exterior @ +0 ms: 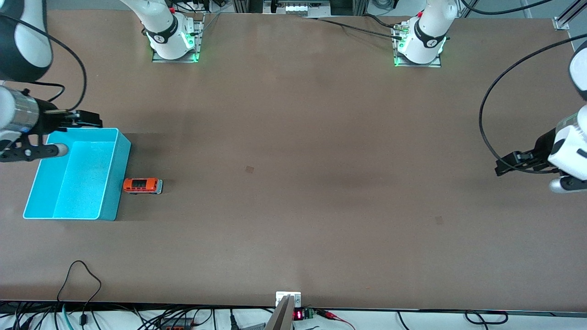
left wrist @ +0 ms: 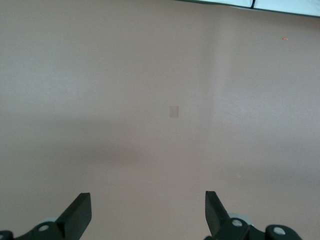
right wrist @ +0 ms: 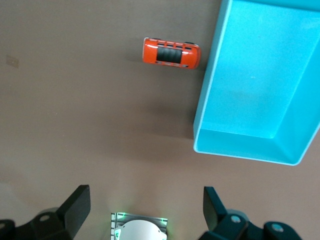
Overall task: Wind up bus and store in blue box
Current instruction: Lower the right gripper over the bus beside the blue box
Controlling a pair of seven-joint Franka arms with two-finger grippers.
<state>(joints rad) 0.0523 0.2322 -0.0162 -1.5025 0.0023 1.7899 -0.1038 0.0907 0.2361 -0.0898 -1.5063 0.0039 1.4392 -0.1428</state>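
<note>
Sitting on its wheels, the bus (exterior: 142,185) lies just beside the blue box (exterior: 122,151) near the right arm's end of the table (exterior: 293,137), not yet stored. We judge the right gripper (right wrist: 145,210), fingers apart above the box's corner, best placed to grab it. Left gripper (left wrist: 147,212), also spread, waits over the table's other end.

The right hand (exterior: 89,120) hangs in the air at the right arm's end of the tabletop, its two fingers (right wrist: 75,207) spread wide with nothing between them. The left hand (exterior: 506,164) is held up over the left arm's end of the tabletop (that arm waits), its fingers (left wrist: 77,215) likewise parted and holding nothing. Both wrists point their hands down, toward the tabletop.
</note>
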